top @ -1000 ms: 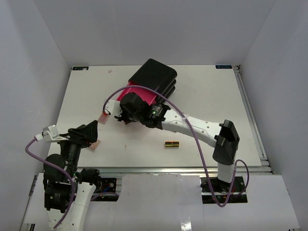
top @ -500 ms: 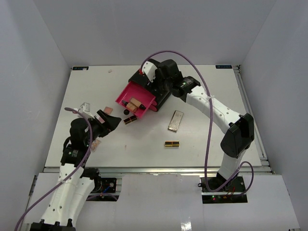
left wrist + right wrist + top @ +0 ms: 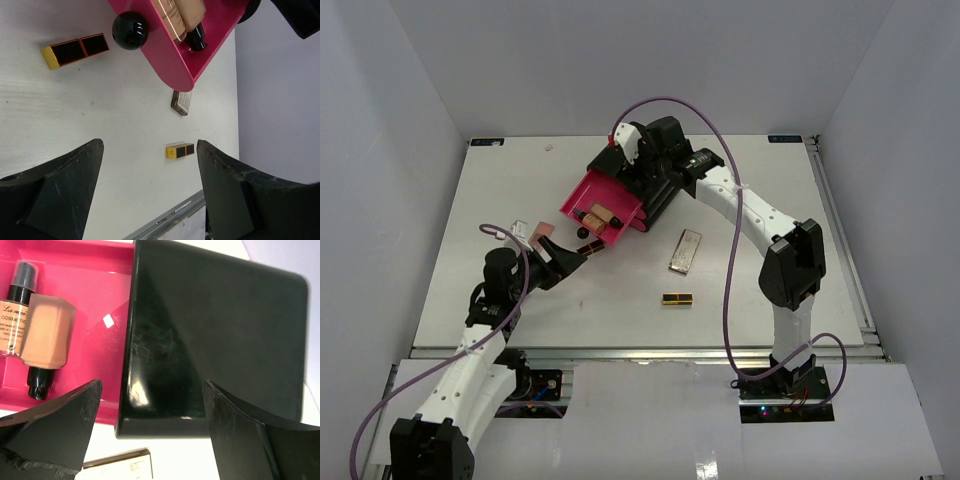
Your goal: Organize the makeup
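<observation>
A pink drawer (image 3: 600, 205) stands pulled out of the black box (image 3: 655, 195). Two tan bottles with black caps (image 3: 598, 215) lie in it; they also show in the right wrist view (image 3: 47, 332). One black-and-gold lipstick (image 3: 590, 247) lies by the drawer's black knob (image 3: 130, 30); another lipstick (image 3: 677, 298) lies nearer the front. The beige palette (image 3: 686, 250) lies right of the drawer. A small pinkish piece (image 3: 542, 236) lies beside my left arm. My left gripper (image 3: 568, 262) is open and empty, well above the table just front-left of the drawer. My right gripper (image 3: 638, 178) is open and empty above the box top (image 3: 215, 335).
The table's front edge and metal rail (image 3: 165, 227) run well in front of the left gripper. White walls enclose the table on three sides. A small clear object (image 3: 520, 228) lies by the pinkish piece. The right arm's purple cable (image 3: 720, 140) arcs over the back.
</observation>
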Robot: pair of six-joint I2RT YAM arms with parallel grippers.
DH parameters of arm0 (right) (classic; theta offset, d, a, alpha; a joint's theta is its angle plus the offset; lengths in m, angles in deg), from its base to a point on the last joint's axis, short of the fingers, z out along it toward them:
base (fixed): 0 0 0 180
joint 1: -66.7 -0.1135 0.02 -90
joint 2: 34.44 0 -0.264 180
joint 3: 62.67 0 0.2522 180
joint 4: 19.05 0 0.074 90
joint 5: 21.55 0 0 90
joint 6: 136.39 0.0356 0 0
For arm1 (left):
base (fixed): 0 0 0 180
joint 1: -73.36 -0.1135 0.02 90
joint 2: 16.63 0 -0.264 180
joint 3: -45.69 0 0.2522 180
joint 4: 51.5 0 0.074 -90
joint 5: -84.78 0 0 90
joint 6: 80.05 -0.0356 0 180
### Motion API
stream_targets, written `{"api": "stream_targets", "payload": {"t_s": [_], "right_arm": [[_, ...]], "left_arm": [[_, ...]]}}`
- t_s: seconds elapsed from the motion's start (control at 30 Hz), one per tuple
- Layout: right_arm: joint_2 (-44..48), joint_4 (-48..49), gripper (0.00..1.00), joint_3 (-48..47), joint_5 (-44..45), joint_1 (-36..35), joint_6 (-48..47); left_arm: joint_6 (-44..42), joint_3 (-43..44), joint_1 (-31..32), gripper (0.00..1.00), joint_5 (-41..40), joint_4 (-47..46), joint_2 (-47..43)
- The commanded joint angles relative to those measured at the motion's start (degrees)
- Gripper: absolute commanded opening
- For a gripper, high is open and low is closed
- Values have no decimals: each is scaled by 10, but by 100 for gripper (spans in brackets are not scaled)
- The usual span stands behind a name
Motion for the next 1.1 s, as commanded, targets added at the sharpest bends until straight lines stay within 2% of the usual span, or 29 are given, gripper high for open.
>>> {"api": "stream_targets", "payload": {"t_s": [0.0, 0.23, 0.47, 0.6, 0.8, 1.07], "right_arm": [[-14, 12, 88, -35, -1, -2, 11], [-22, 39, 87, -18, 78, -22, -9], [-4, 133, 83, 81, 218, -75, -55], [0, 165, 79, 112, 261, -93, -80], [3, 216, 65, 147, 332, -114, -113], [11, 241, 48, 164, 357, -128, -136]], "left_arm": [[14, -9, 2, 85, 24, -97, 28], [19, -38, 12, 82, 11, -161, 88], [14, -62, 24, 81, -13, -184, 94], [16, -78, 30, 81, -13, -216, 107], [18, -101, 37, 80, 0, -298, 167], [10, -89, 44, 79, -7, -363, 238]]}}
